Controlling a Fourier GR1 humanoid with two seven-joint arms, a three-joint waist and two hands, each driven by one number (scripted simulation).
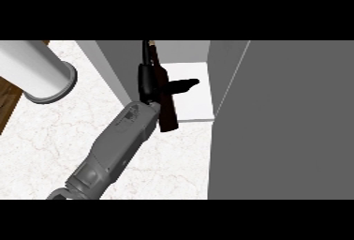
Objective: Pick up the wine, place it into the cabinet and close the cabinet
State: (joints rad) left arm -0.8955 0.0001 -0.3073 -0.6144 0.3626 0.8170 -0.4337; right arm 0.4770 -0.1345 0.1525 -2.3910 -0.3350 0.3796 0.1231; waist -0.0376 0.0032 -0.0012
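Marble counter (173, 154) below; left hand (153, 82) curls round the wine (168, 115) at the cabinet (290, 117) opening.

Counter (41, 140): white veined marble, smooth. Cabinet door (283, 122): matt grey. Bottle (168, 110): dark, glossy. Floor (8, 101), far left: brown wood.

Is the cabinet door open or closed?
Open. The cabinet door is swung out, and the white shelf inside shows beside the wine bottle.

Your wine (168, 110) sits at the cabinet (194, 93) shelf's left edge, in the robot hand (149, 82). The cabinet door (290, 122) stands right; a column (38, 70) rises far left on the counter (62, 140).
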